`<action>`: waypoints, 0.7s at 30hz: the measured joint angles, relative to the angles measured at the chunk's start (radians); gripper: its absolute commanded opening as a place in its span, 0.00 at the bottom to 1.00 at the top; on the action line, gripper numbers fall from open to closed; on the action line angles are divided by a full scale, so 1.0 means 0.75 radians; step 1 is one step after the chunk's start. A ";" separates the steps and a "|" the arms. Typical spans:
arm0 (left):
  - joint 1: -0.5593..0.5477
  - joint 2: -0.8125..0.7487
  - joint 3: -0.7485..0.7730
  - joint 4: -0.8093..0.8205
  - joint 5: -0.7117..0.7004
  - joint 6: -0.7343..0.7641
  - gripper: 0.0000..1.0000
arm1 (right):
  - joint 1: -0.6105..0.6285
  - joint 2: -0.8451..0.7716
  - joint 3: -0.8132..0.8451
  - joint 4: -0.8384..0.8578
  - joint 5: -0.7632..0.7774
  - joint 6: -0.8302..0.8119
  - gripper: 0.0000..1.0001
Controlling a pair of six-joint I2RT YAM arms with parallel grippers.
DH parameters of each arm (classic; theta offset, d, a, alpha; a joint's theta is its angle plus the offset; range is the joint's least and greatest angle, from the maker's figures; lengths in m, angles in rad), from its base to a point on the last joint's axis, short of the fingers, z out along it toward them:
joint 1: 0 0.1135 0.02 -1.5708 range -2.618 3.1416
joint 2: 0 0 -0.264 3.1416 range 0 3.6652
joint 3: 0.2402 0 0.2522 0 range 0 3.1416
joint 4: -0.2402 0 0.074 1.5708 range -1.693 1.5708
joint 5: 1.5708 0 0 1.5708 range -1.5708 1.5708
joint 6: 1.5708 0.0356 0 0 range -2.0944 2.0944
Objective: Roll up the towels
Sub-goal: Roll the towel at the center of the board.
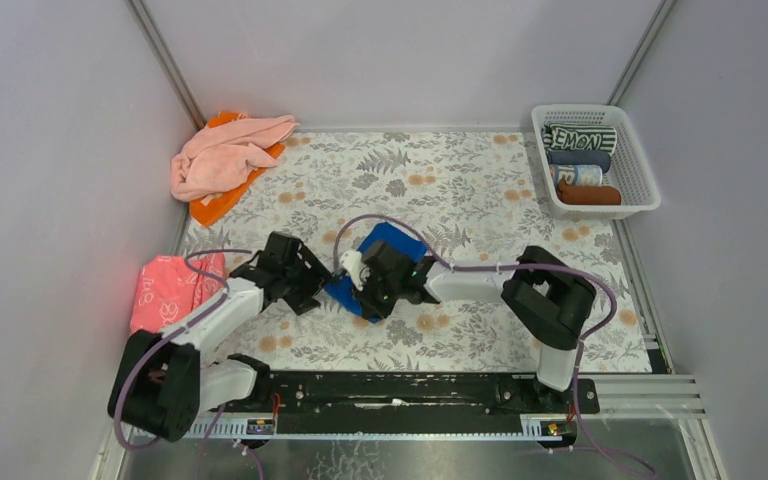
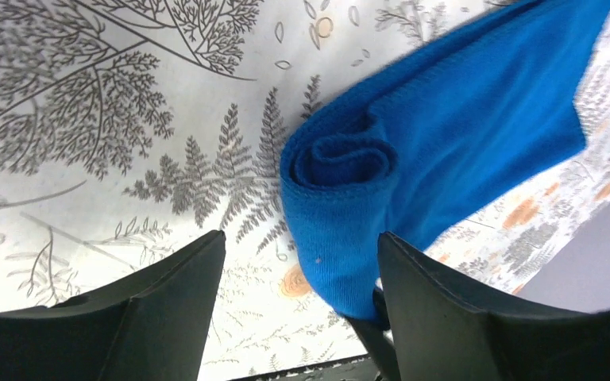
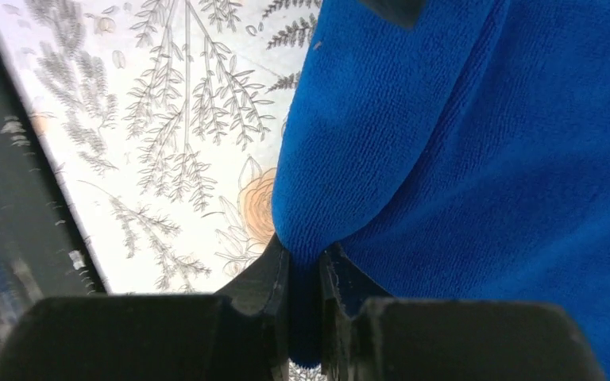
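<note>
On the floral mat [image 1: 480, 190], with rolled towels [image 1: 580, 165] in the basket [image 1: 642, 160] at upper right and a pink towel [image 1: 222, 160] heaped at upper left, the blue towel [image 1: 388, 240] lies at centre frame, one end curled into a loose roll. Your right gripper [image 3: 306, 254] is pinched on a fold of its edge; the left gripper [image 2: 302, 246] stands released, jaws apart astride the roll's end. Driven from that one pinch alone, the roll may skew into a cone or spring open, since nothing holds its other end.
</note>
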 measured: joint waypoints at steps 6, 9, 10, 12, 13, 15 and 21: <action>0.000 -0.228 -0.002 -0.093 -0.030 -0.001 0.74 | -0.243 0.021 -0.104 0.216 -0.549 0.208 0.05; 0.000 -0.256 -0.006 -0.099 -0.009 -0.005 0.74 | -0.330 0.089 -0.163 0.420 -0.765 0.381 0.05; 0.000 -0.255 -0.012 -0.094 0.002 -0.008 0.74 | -0.355 0.122 -0.193 0.518 -0.833 0.463 0.05; 0.000 -0.238 -0.023 -0.087 0.026 -0.017 0.74 | -0.399 0.197 -0.257 0.738 -0.957 0.648 0.05; 0.000 -0.223 -0.026 -0.083 0.035 -0.019 0.74 | -0.414 0.227 -0.277 0.822 -1.002 0.723 0.05; 0.000 -0.179 -0.026 -0.058 0.050 -0.022 0.74 | -0.444 0.294 -0.309 1.023 -1.089 0.890 0.05; 0.000 0.022 0.018 0.041 0.061 -0.020 0.72 | -0.492 0.462 -0.347 1.499 -1.239 1.306 0.05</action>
